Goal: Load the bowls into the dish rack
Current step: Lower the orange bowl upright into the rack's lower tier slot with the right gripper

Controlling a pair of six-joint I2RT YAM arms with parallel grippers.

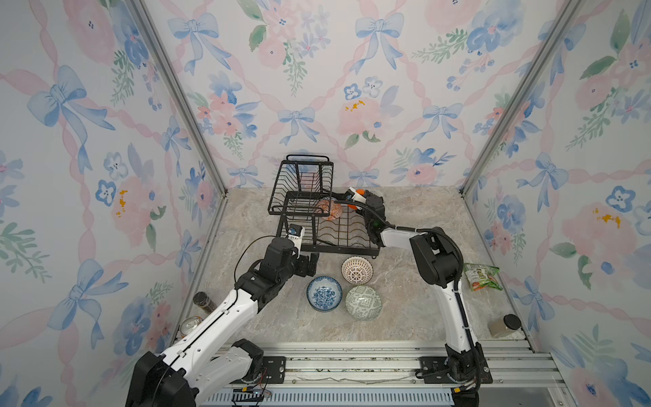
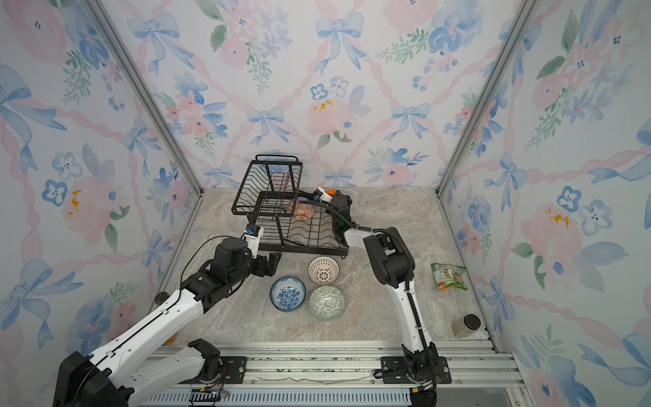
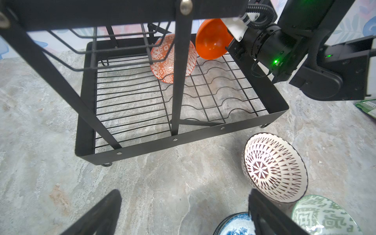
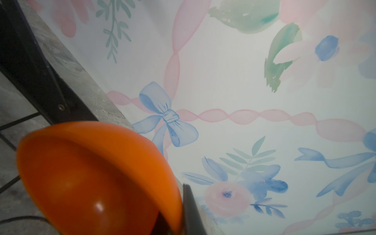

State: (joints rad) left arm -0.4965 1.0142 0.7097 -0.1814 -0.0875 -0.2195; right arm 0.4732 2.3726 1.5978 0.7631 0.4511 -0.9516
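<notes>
At the far corner of the dish rack (image 3: 199, 134), the danger sits in the right fingers (image 4: 191, 211). They are pressed together on only the thin rim of the orange bowl (image 3: 211, 40). I see one dark finger against the rim in the right wrist view; the other is hidden behind the bowl. The bowl hangs tilted on its edge, low over the wire floor of the tray, and I cannot tell if it touches the wires. With so small a hold, I think it may turn or slip out if the grip loosens before the bowl sits between two wire humps. Then it could roll flat, or tip over the tray wall just beside it.

Just beside it stands the red-orange patterned bowl (image 3: 168, 59), leaning on its edge under the raised basket (image 1: 299, 183). A push sideways could knock this one over, and a lift could bring the arm against the basket.

Further out, the left fingers (image 3: 101, 213) are spread wide and hold nothing, above the counter (image 1: 405, 317) in front of the rack. Near them wait the white lattice bowl (image 1: 357, 270), the blue floral bowl (image 1: 324, 293) and the grey-green bowl (image 1: 363, 302), close together. A careless reach there might push one against another.
</notes>
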